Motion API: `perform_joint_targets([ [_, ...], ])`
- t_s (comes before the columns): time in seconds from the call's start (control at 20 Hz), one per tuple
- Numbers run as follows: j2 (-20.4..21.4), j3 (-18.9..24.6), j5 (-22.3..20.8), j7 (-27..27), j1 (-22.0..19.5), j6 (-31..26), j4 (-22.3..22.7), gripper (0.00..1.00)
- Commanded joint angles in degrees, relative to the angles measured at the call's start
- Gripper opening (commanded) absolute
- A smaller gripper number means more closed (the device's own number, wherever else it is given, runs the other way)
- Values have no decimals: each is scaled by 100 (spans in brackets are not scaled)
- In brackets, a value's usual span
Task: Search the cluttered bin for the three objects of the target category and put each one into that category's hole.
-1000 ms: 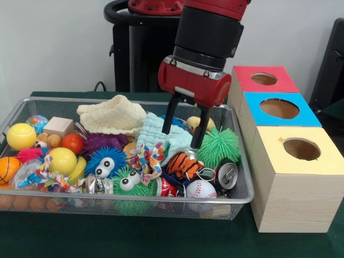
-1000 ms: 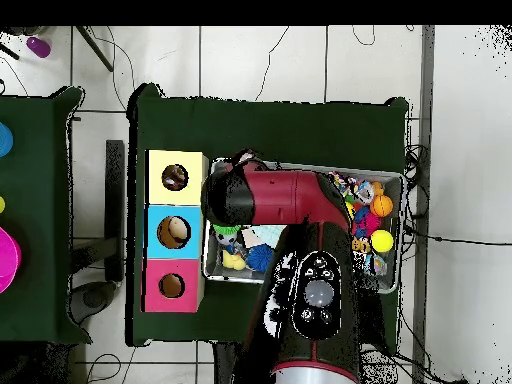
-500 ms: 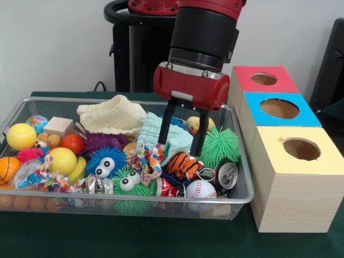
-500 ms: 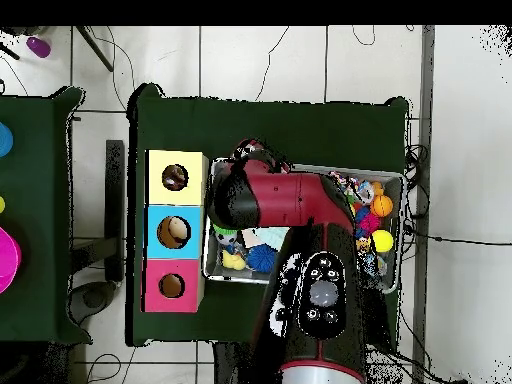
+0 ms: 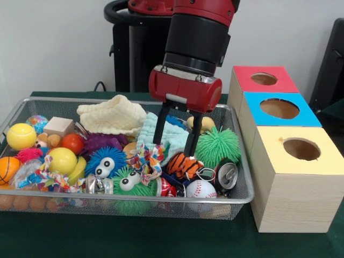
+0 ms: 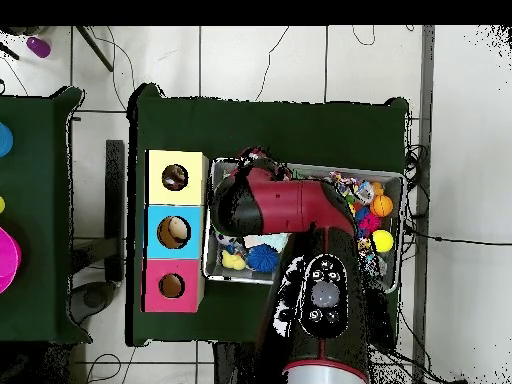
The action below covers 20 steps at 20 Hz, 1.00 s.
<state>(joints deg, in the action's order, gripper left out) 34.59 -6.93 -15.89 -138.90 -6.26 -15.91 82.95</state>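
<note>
My gripper [image 5: 172, 149] hangs open over the right half of the wire bin [image 5: 243, 196], its fingertips just above the pale blue cloth [image 5: 171, 133] and the orange tiger-striped toy [image 5: 183, 165]. Nothing is held between the fingers [image 5: 159, 128]. Beside the bin stand three boxes with round holes: red [image 5: 264, 78], blue [image 5: 279, 108] and yellow [image 5: 301, 149]. In the overhead view the arm [image 6: 285, 203] covers the gripper and the left part of the bin [image 6: 394, 180]; the yellow [image 6: 175, 177], blue [image 6: 173, 232] and red [image 6: 171, 286] boxes lie to its left.
Around the gripper lie a green spiky ball [image 5: 217, 145], a soda can [image 5: 227, 174], a baseball [image 5: 201, 188], a rubber duck [image 5: 200, 123], a cream cloth [image 5: 113, 114], and blue [image 5: 105, 162] and green [image 5: 129, 184] fuzzy toys with eyes. Balls and other toys fill the left end.
In the front view the gripper has shifted left and a little lower, from beside the green spiky ball to above the tiger toy. It stays open.
</note>
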Motion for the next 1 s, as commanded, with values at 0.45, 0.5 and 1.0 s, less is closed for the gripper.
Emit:
perform_joint_targets([
  [0.45,-126,620,-549,476,-348,-58,778,100],
  [0.5,-105,630,-584,512,-365,-70,799,100],
  [1.0,83,805,-927,620,-518,-141,976,100],
])
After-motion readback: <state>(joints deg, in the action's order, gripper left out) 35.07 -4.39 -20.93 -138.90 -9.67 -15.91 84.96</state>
